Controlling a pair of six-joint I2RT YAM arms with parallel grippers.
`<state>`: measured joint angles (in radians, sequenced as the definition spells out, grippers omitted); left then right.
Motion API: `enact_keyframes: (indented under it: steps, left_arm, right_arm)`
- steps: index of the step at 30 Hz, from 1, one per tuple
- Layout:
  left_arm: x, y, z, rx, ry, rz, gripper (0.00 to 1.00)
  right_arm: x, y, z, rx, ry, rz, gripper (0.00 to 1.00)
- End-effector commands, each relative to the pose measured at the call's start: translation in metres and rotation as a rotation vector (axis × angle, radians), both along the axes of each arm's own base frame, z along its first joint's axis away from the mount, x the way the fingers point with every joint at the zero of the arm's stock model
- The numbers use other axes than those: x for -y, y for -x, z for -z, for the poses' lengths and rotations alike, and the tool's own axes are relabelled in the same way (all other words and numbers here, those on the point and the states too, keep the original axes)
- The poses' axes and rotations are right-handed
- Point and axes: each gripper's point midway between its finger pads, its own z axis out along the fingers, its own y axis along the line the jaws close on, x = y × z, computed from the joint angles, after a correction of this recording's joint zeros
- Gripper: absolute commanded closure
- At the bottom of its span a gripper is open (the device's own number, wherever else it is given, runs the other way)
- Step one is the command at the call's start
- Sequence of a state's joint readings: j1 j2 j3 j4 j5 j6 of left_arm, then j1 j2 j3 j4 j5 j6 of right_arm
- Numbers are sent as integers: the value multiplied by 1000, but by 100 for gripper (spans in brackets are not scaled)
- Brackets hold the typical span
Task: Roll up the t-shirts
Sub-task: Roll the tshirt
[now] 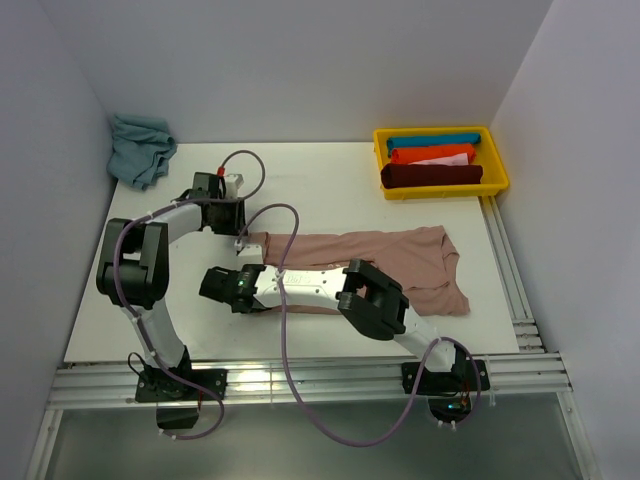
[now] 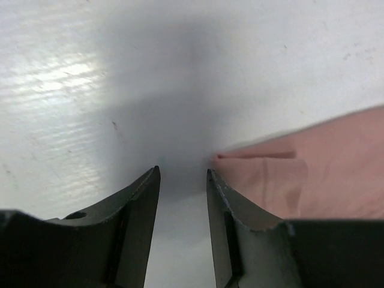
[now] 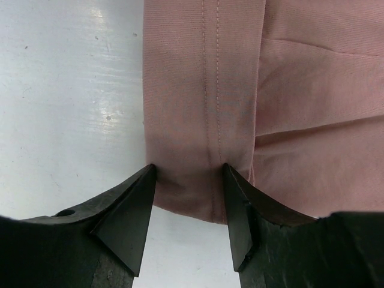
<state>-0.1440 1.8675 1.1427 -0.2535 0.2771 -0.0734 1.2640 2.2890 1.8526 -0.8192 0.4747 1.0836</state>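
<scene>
Pink t-shirt (image 1: pixel 400 262) lies flat across the middle of the white table (image 1: pixel 330 190), folded into a long band that runs left to right and is wider at its right end. Both arms work at its narrow left end.

The left gripper (image 1: pixel 240 232) is at the far corner of that end. In the left wrist view its jaws (image 2: pixel 183 171) stand partly apart with only bare table between them. The shirt's corner (image 2: pixel 324 168) comes up against the right-hand finger (image 2: pixel 240 204), and nothing is gripped.

The right arm reaches across the shirt to the near corner, where the right gripper (image 1: pixel 212 283) points down. Its wrist view shows the jaws (image 3: pixel 188 168) wide apart, standing astride the stitched hem strip of the shirt (image 3: pixel 288 90). The cloth lies flat between the fingertips and is not pinched.

At the far right of the table sits a yellow bin (image 1: pixel 445 191) holding four rolled garments (image 1: pixel 432 176), teal, orange, pink and dark red, side by side. A crumpled blue-grey cloth (image 1: pixel 138 148) lies in the far left corner, possibly another shirt, though the view from above is too small to say
</scene>
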Motion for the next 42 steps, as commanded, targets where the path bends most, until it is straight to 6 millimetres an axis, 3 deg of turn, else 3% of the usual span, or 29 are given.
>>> enact_keyframes:
  steps: [1,5,11,14,15,17,21,26,27,29,36,39,41,42]
  left_arm:
    - [-24,11,33,-58,-116,-68,57]
    - [-17,13,29,-59,-99,-51,56]
    - [-9,19,29,-70,-102,-21,68]
    - [-5,21,31,-83,-96,-2,82]
    - [-5,24,33,-95,-100,3,93]
    - [-5,23,31,-97,-102,7,100]
    - [-11,21,20,-72,-135,9,100]
    - [-29,20,-3,-34,-232,8,100]
    - [-35,19,-7,-22,-261,6,100]
    - [-41,20,-19,2,-285,-5,100]
    - [-40,25,-41,6,-275,11,100]
    - [-35,22,-46,5,-263,18,99]
    - [-29,26,-45,-25,-239,42,95]
    - [-27,28,-45,-37,-228,49,88]
  right_arm:
    - [-3,3,-1,4,3,3,44]
    - [-6,5,-3,12,-9,-1,43]
    - [-7,11,12,-32,10,-13,54]
    - [-6,15,15,-48,-1,-18,66]
    - [-6,15,13,-48,-12,-19,71]
    - [-9,17,12,-53,-25,-35,77]
    - [-24,18,-3,-57,-95,-72,89]
    - [-52,25,-26,-58,-276,-138,91]
    - [-57,29,-39,-60,-327,-151,91]
    - [-63,31,-43,-57,-400,-157,91]
    - [-59,31,-65,-27,-556,-112,91]
    - [-53,32,-65,-24,-601,-95,91]
    - [-52,30,-68,-18,-629,-80,90]
    - [-48,30,-66,-20,-630,-74,90]
